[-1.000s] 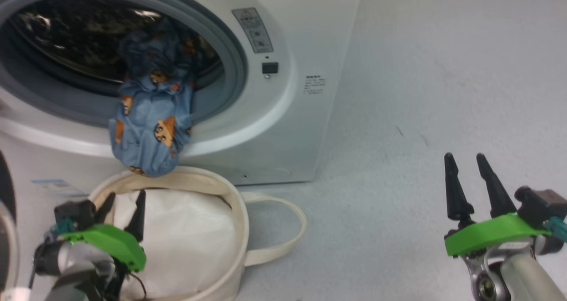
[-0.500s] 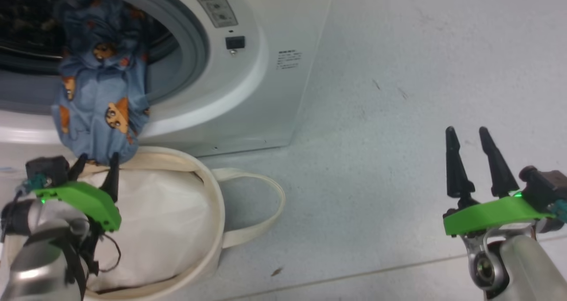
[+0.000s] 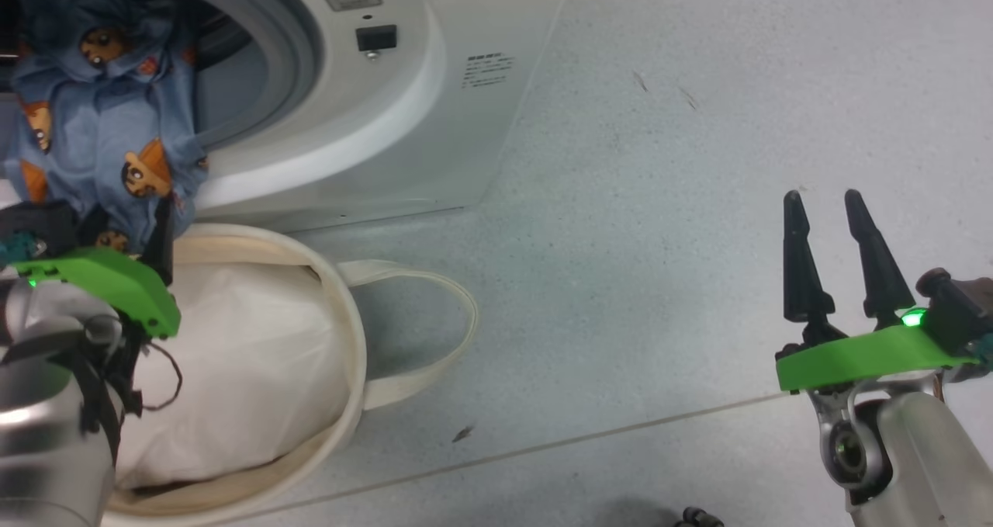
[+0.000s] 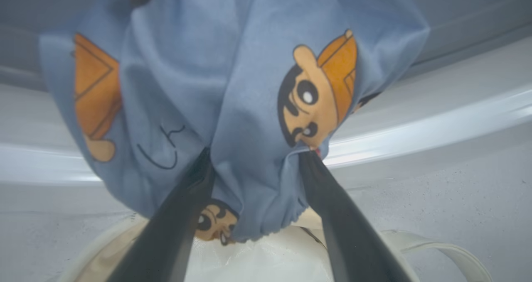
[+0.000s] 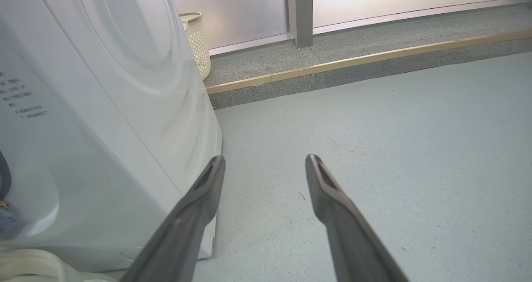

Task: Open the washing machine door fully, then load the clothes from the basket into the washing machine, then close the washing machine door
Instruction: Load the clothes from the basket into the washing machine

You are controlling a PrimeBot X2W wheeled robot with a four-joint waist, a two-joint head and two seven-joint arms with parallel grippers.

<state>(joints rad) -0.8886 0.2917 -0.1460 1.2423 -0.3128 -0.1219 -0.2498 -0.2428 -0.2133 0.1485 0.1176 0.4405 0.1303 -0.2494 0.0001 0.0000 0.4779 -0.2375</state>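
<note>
**Clothes hung out of the washer, straight above the left gripper**
Head view: clothes [image 3: 101, 147] draped downward from the washer [image 3: 403, 123] at upper left, hem over the basket [image 3: 341, 317]; left gripper [image 3: 128, 232] just below them, right gripper [image 3: 822, 201] far off at lower right, parted and empty. Left wrist view: parted fingers [image 4: 187, 207] straddled the lowest fold, not pinching it. Right wrist view: fingers faced floor [image 5: 395, 149].

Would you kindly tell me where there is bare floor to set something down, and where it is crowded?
Free: the floor between the washing machine and the right gripper, running back to the raised step. Crowded: before the opening, where the clothes hang over the basket with the left gripper straddling them.
</note>
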